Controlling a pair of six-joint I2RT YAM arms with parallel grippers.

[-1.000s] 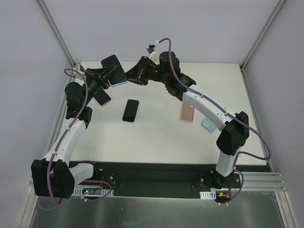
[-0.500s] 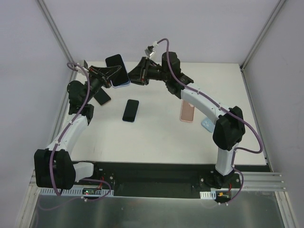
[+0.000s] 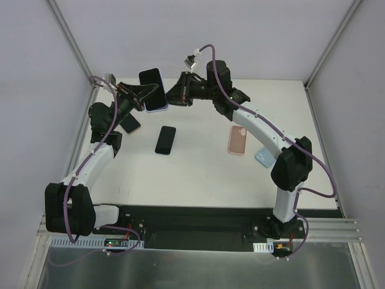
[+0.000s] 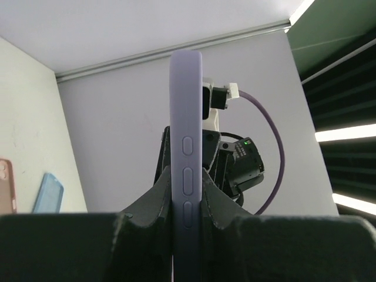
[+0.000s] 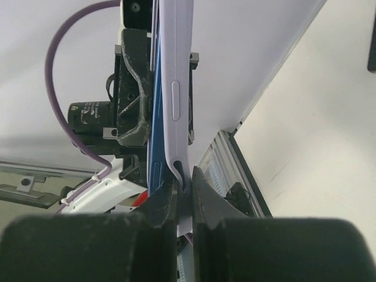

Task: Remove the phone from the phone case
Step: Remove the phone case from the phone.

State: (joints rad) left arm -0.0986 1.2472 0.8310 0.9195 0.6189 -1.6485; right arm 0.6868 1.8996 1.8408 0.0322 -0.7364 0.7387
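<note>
The phone, black screen up, sits in a lilac case (image 3: 154, 90) held in the air above the table's far left. My left gripper (image 3: 142, 95) is shut across the cased phone; in the left wrist view the lilac case edge (image 4: 185, 147) with its buttons stands between the closed fingers (image 4: 147, 202). My right gripper (image 3: 172, 96) is shut on the case's opposite end. In the right wrist view the jaws pinch the lilac case (image 5: 175, 88) at its lower corner, where the blue phone body (image 5: 154, 158) shows slightly parted from the case.
On the white table lie a black phone (image 3: 165, 139), a dark phone (image 3: 129, 124) under the left arm, a pink case (image 3: 237, 140) and a light blue case (image 3: 263, 158). White enclosure walls stand close behind and on both sides.
Both grippers have carried the cased phone a little to the right, keeping their grip. The items on the table have not moved.
</note>
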